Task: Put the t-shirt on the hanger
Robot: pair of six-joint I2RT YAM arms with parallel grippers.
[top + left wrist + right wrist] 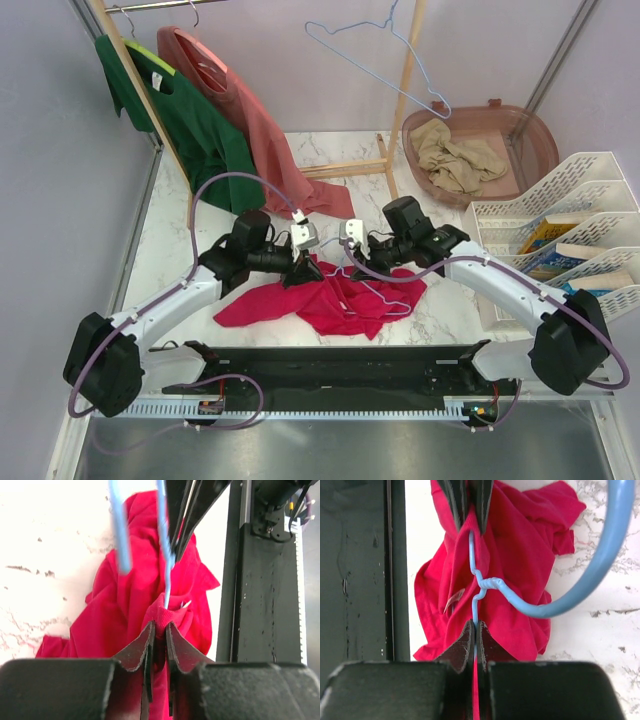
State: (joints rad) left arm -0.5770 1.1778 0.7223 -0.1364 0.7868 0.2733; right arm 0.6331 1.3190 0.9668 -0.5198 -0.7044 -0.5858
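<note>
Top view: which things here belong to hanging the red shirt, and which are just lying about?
For the job:
red t-shirt
pale-blue hanger
left gripper, fingers pinching the shirt
right gripper, fingers shut on the hanger wire

Lying about:
green shirt
pink shirt
second hanger
basket with beige cloth
white file rack

We look down from above and behind the arm bases (100,365), taking in most of the white marble-patterned table (170,250). Our two wrist cameras sit low and very near, facing each other. All three views share the crumpled crimson-red cotton t-shirt (330,305) and thin pale-blue wire hanger (482,583)
</note>
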